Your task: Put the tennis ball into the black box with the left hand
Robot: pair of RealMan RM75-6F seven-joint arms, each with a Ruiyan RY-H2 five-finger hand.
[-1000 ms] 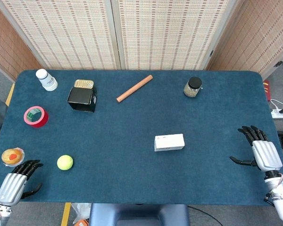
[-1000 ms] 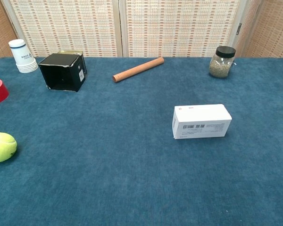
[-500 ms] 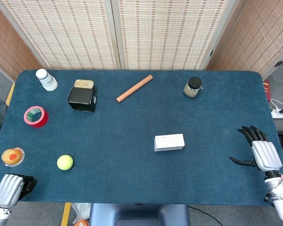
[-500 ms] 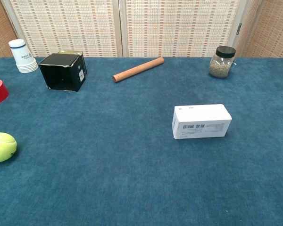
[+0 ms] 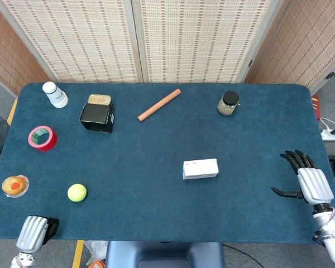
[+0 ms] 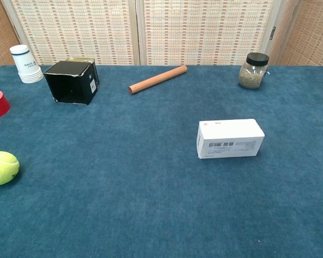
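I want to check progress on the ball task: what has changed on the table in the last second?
The left hand drew back toward the near table edge and slid rightward, its fingers now tucked under; it took hold of nothing. The yellow-green tennis ball, the open black box and the open right hand stayed put.

From my overhead camera, the tennis ball [image 5: 77,192] sat on the blue table [image 5: 156,145] near the front-left edge, well apart from the black box [image 5: 97,117] at the back left. My left hand [image 5: 34,233] hung at the front edge, below and left of the ball, touching nothing I could see. My right hand [image 5: 307,181] rested at the right edge, fingers spread, holding nothing.
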